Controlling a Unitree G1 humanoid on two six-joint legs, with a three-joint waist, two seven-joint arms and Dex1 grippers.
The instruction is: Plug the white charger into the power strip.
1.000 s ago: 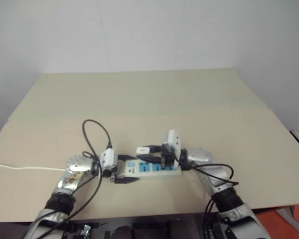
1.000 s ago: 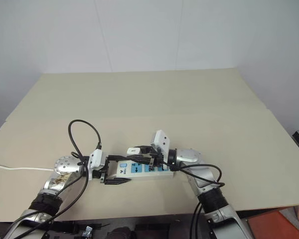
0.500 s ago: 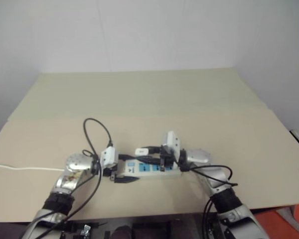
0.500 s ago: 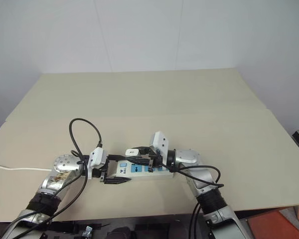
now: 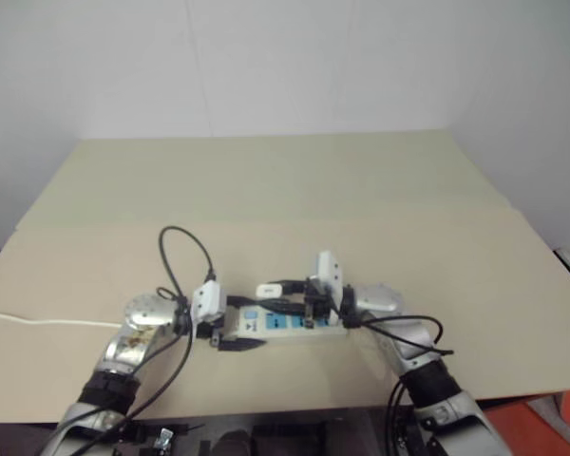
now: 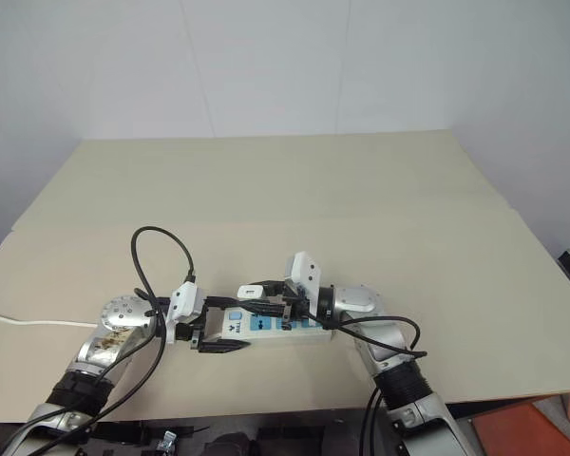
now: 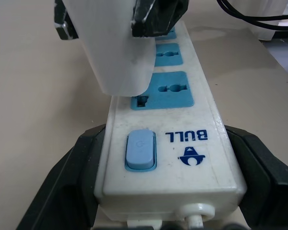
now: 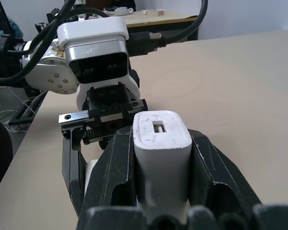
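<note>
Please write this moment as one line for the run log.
left claw: around power strip end | right claw: shut on charger | charger: above socket, not in

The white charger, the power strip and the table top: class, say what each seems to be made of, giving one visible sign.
White charger: likely moulded plastic, matte, with rounded edges and faint scuffs.
Power strip: seemingly smooth plastic, a white casing with blue socket panels and printed lettering.
Table top: uncertain, perhaps laminated board; flat, even beige, matte surface.

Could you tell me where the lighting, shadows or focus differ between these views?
Left eye view: dimmer and softer than the right eye view. Left wrist view: the white charger looms soft-focused and shades the power strip. Right wrist view: charger sharp between right gripper, background soft.
</note>
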